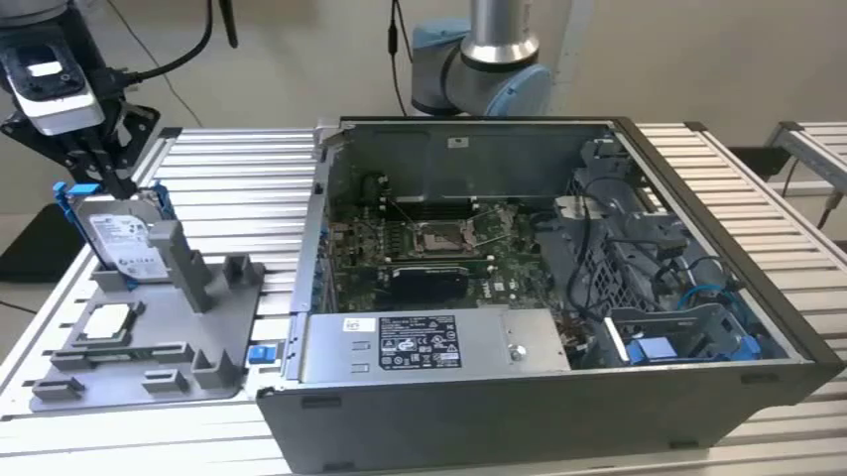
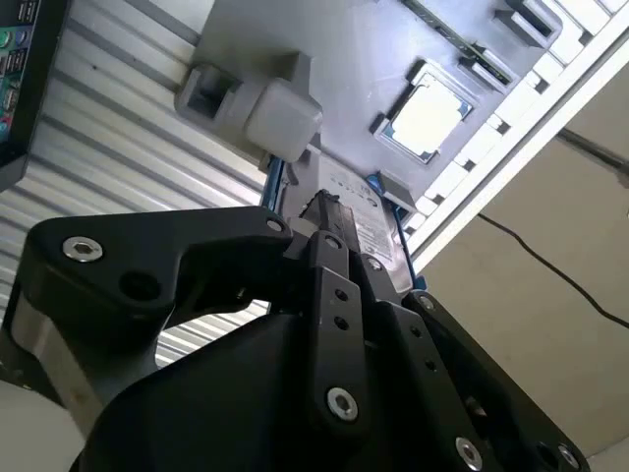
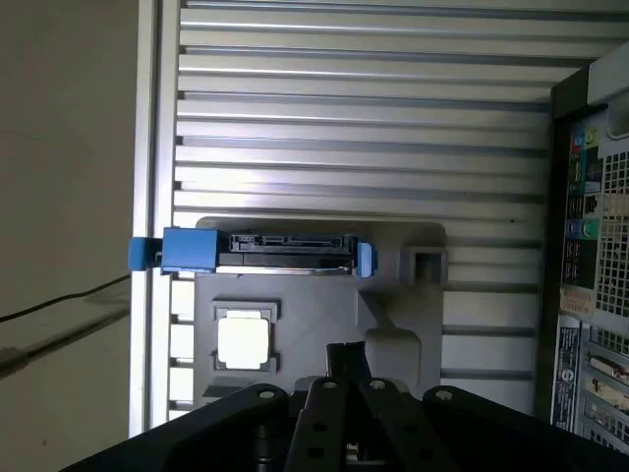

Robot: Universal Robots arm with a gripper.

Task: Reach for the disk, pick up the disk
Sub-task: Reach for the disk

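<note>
The jaws are drawn together so that the black fingertips [image 3: 344, 356] meet in a narrow point, and they hold nothing. In the exterior view the fingertips [image 1: 111, 177] hang just over the top edge of the disk [image 1: 126, 238]; whether they touch it cannot be told there. In the first wrist view the disk [image 3: 280, 251] shows edge-on along its full length, apart from the fingertips. The disk stands upright on its edge in a slot at the far end of a grey holder [image 1: 198, 327], its white label facing the exterior camera and its blue bracket [image 1: 62, 193] showing along both sides. In the second wrist view part of the disk [image 2: 378, 231] appears just past the fingertips [image 2: 322, 208]. On the same holder, nearer the exterior camera, lies a small square silver chip [image 1: 109, 322], flat in its own recess and seen in both wrist views too. A small blue clip [image 1: 260, 353] sits at the holder's edge on the exterior view's right. The holder rests on a slatted metal counter [image 1: 238, 169], just beside an open computer case [image 1: 530, 416] with its board and cables exposed.
</note>
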